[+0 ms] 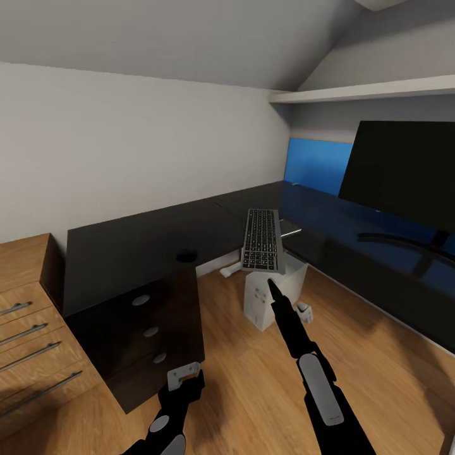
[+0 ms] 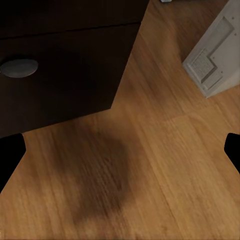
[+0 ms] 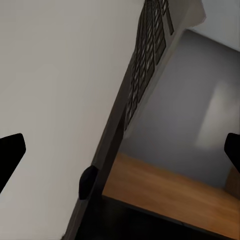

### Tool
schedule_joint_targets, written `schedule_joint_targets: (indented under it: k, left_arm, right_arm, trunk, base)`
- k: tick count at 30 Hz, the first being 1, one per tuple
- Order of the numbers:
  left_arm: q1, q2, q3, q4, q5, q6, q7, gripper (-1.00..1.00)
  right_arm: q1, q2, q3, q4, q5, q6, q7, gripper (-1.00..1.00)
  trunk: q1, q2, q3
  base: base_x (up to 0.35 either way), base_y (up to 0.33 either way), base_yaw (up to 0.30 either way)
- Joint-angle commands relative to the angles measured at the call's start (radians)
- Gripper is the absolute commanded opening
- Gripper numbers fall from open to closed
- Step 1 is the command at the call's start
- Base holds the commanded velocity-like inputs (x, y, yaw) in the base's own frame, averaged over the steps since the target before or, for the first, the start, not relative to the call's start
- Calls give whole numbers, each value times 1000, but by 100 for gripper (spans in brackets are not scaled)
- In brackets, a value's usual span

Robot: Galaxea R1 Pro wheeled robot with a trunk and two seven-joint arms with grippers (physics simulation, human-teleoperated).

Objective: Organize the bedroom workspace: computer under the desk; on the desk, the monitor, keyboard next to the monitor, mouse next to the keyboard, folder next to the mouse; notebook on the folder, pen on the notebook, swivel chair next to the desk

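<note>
At the far left stands a low oak drawer chest with bar handles (image 1: 25, 328), and next to it the black drawer unit with round silver knobs (image 1: 148, 328) beneath the large L-shaped desk with the glossy black top (image 1: 126, 243). The left gripper (image 1: 184, 378) hangs low before that unit, its fingers (image 2: 10, 152) spread apart over bare light wood floor (image 2: 150, 165).

Toward the middle, the long slim keyboard with dark keys in a silvery-grey frame (image 1: 262, 240) rests on the light grey boxy computer tower (image 1: 268, 294) on the floor beside the desk's inner corner. The right gripper (image 1: 270, 283) meets the keyboard's near short end, but is open and not holding it (the right wrist view shows dark tips wide at the picture's edges). Its long axis runs away from the robot, far end toward the wall, key face tipped up.

To the right, the wide black flat monitor (image 1: 404, 170) stands on the desk. To place well, I would grasp and lift the keyboard, swing it rightward, turn its length parallel to the screen, level it, and lower it flat in front of the base.
</note>
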Motion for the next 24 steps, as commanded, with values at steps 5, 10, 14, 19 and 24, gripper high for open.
schedule_joint_targets:
  k: [5,10,14,19,24]
  left_arm:
    - [-1,2,-5,-1,11,-9,5,100]
    - [-1,2,-5,0,11,-9,5,100]
    - [-1,6,-3,-1,11,-9,5,100]
    - [-1,3,-5,18,10,-10,5,100]
    - [-1,2,-5,22,10,-10,5,100]
  right_arm:
    - [0,0,-4,-13,-10,6,4,100]
    - [0,-1,-5,-46,-10,6,4,100]
    - [0,-1,-5,-53,-9,5,3,100]
    - [0,-1,-6,-56,-9,4,2,100]
    - [0,-4,-21,-54,-8,4,1,100]
  trunk:
    - [0,0,-1]
    - [0,0,-1]
    - [0,0,-1]
    - [0,0,-1]
    - [0,0,-1]
  base:
    - [0,0,0]
    - [0,0,0]
    - [0,0,0]
    - [22,0,0]
    - [109,0,0]
